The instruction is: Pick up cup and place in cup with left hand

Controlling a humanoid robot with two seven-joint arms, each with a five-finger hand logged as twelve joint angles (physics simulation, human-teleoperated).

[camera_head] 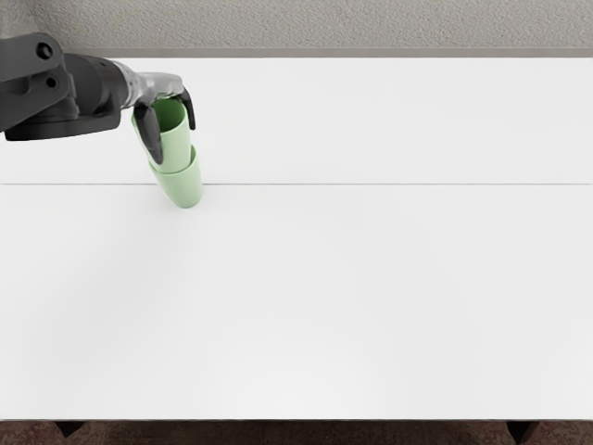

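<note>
Left fingers (150,137): clamped round the upper cup (173,148), near its rim!
Upper cup: partway into the lower cup (184,190)
Handling: light, stiff, I'd say
Best hold: high, above the lower cup

Site type: simulated tabletop workspace. From head view I cannot class room as home, lab or workshop. Indicators I read: smooth white table (306,297), thin straight seam (371,184) running side to side. Beyond far edge: rough-grained grey surface (324,23), wall or floor covering, I cannot tell which; plain greyish strip (371,53) borders it. Below near edge: mottled dark reddish-brown floor (278,433), dark supports (523,428) partly visible.
</note>
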